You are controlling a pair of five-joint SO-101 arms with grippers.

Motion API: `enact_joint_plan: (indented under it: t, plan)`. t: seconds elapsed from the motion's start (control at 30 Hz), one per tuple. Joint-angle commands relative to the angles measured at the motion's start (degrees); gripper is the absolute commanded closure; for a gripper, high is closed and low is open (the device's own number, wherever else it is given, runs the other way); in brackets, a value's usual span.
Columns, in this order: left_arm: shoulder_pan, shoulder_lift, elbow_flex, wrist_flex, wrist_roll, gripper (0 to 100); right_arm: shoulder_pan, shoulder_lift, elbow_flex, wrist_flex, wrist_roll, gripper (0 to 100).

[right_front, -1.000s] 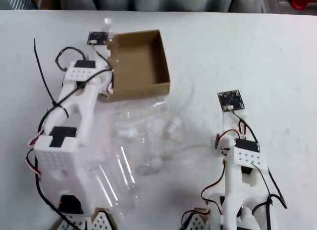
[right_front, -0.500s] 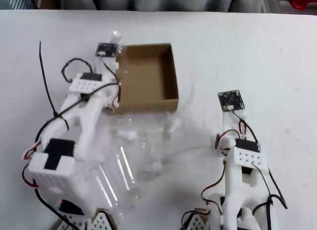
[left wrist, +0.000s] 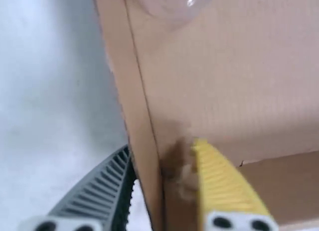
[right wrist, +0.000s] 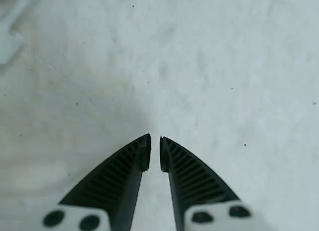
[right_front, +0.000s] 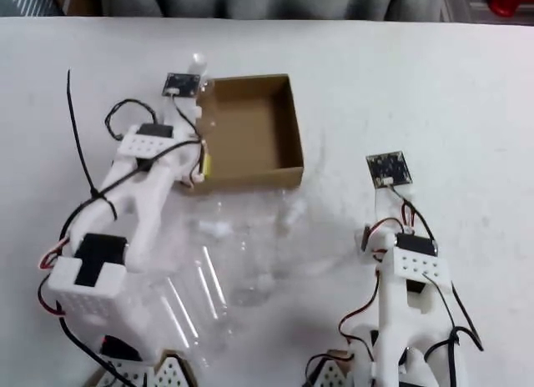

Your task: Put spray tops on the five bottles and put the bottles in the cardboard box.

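Note:
The open cardboard box (right_front: 250, 128) lies at the back of the table. My left gripper (right_front: 203, 163) is opening around its left wall near the front corner. In the left wrist view the grey finger (left wrist: 107, 183) is outside the wall (left wrist: 144, 141) and the yellow finger (left wrist: 219, 181) inside, with a clear rounded bottle part (left wrist: 169, 2) farther along. Several clear bottles (right_front: 209, 278) lie in front of the box, with white spray tops (right_front: 294, 210) among them. My right gripper (right wrist: 155, 141) is shut and holds nothing, low over bare table right of the bottles.
Another white spray top (right_front: 198, 63) stands just behind the box's back left corner. A spray top (right wrist: 10, 42) lies off to one side of the right gripper. The right arm (right_front: 409, 270) sits at the front right. Bare white table spreads right of the box.
My left arm has dragged the cardboard box to the right and a little nearer the front. The right arm has not moved.

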Motion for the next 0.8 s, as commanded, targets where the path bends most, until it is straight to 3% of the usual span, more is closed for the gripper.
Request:
enact_joint_plan:
  t: [0.0, 0.27, 0.77]
  plan:
    - [-0.13, -4.26, -0.09, -0.35, -0.09, 70, -0.22, -1.01, -0.18, -0.92, 0.62, 98.3]
    - [-0.75, -4.35, -1.41, 0.44, -0.35, 69, -0.31, -1.01, -0.18, -0.92, 0.62, 98.3]
    - [-1.71, -4.44, -14.95, 16.26, -0.62, 69, -0.13, -0.92, -0.18, -0.92, 0.62, 98.3]
